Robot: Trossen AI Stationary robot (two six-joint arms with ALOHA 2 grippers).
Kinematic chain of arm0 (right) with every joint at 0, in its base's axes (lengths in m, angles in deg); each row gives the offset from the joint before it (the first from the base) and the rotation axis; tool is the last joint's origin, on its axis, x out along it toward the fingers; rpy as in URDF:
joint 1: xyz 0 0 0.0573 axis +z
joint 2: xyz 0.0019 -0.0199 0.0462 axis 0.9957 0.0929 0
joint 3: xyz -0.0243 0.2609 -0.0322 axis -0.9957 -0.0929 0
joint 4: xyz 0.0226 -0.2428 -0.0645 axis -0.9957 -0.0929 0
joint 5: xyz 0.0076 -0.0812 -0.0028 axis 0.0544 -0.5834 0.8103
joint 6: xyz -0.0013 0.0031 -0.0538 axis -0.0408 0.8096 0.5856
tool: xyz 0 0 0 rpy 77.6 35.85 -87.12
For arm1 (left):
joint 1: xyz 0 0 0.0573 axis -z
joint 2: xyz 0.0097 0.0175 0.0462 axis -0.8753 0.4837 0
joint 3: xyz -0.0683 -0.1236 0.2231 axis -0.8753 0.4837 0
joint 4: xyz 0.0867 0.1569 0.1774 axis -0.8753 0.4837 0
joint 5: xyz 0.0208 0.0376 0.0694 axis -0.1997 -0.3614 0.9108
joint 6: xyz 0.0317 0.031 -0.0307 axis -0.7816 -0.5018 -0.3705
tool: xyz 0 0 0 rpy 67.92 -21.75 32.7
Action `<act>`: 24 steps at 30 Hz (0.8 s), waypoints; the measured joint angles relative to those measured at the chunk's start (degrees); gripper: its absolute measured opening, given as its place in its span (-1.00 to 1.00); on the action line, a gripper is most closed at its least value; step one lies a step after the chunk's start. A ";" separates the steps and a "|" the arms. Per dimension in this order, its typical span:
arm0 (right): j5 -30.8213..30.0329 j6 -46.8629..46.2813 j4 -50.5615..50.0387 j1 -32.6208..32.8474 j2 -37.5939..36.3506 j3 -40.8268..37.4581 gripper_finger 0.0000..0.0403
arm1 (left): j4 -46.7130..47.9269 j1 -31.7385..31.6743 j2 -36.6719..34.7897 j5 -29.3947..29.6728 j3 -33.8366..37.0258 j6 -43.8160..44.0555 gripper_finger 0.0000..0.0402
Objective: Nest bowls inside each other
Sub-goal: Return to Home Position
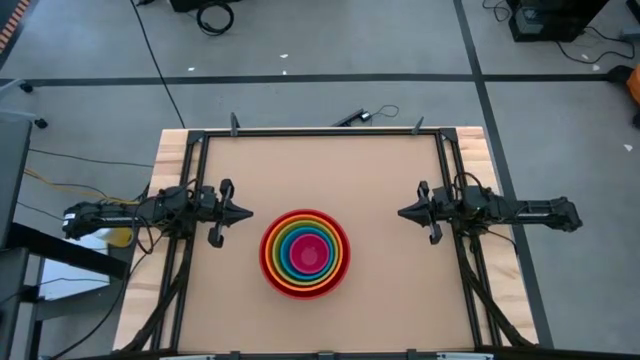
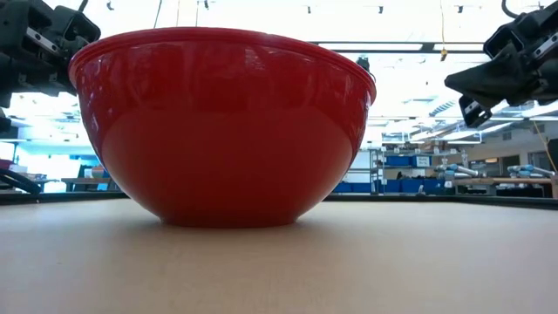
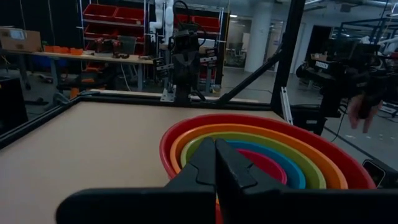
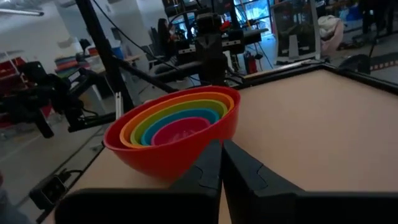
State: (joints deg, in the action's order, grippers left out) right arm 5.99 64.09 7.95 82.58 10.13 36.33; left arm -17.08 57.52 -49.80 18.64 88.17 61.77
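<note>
From above, the five bowls sat nested as one stack on the counter (image 1: 390,290), a little toward its front edge and midway between the two arms. The red bowl (image 1: 266,252) was outermost. Inside it came the orange bowl (image 1: 305,217), the green bowl (image 1: 305,225), the blue bowl (image 1: 305,233) and the pink bowl (image 1: 306,255) at the centre. The left claw (image 1: 245,212) was near the counter's left side and the right claw (image 1: 404,212) near its right side. Each pointed inward at the stack, well apart from it and clenched on nothing.

At counter height, the red bowl (image 2: 227,131) filled most of the view and stood upright on the counter (image 2: 279,262). Its wall hid the smaller bowls. Dark arm parts showed at both upper corners.

In the left wrist view, the left claw (image 3: 215,168) had its fingers pressed together, with nothing between them. Beyond it lay the coloured rings of the stack, from the red bowl (image 3: 168,140) in to the pink bowl (image 3: 264,165).

In the right wrist view, the right claw (image 4: 221,165) was likewise clenched and empty. The red bowl (image 4: 186,152) stood on the counter (image 4: 323,124) ahead of it, with the pink bowl (image 4: 180,132) innermost.
</note>
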 joint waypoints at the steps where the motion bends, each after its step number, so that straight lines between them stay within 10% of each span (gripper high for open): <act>1: 0.02 -0.54 -0.01 0.00 0.02 0.00 -0.90 | 0.00 0.00 0.00 0.00 0.00 0.02 -1.00; 24: 0.08 -1.88 0.09 0.00 0.00 0.00 -0.89 | -0.04 0.00 0.00 0.00 0.02 0.07 -1.00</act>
State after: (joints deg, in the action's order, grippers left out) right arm 6.08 62.21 8.04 82.58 10.12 36.33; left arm -17.12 57.52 -49.80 18.64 88.20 61.83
